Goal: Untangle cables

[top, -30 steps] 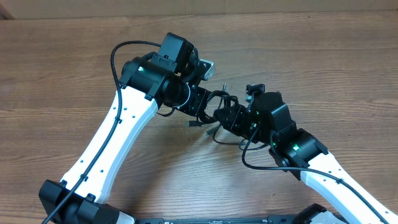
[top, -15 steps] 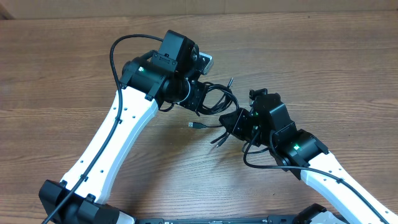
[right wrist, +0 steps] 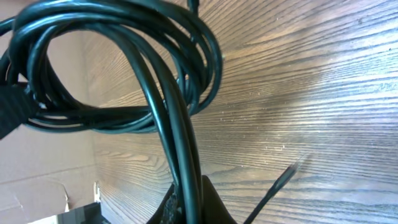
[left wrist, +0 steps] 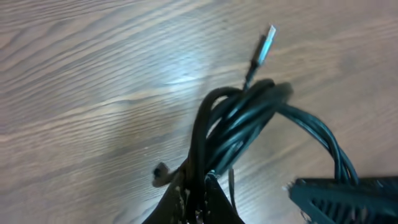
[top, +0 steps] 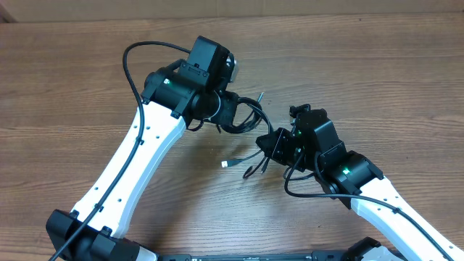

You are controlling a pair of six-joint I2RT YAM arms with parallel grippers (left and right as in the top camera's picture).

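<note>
The cables (top: 250, 114) are a knot of thin black cords hanging between my two grippers above the wooden table. My left gripper (top: 233, 116) is shut on one side of the bundle, and in the left wrist view the cords (left wrist: 245, 115) run up out of its closed fingertips (left wrist: 199, 186). My right gripper (top: 272, 142) is shut on the other side, with looped cords (right wrist: 118, 43) rising from its jaws (right wrist: 189, 202). One loose end with a silver plug (top: 230, 164) dangles below the bundle, and another cord end shows in the left wrist view.
The wooden table (top: 377, 72) lies all around the arms. A thick black wire (top: 134, 61) loops off the left arm. Another thin cord end (right wrist: 280, 180) hangs beside the right fingers. The right gripper's body (left wrist: 348, 196) sits at the lower right of the left wrist view.
The grippers have drawn a little apart, the left toward the far side and the right toward the near right. The bundle has stretched, and the silver-plugged end has dropped lower.
</note>
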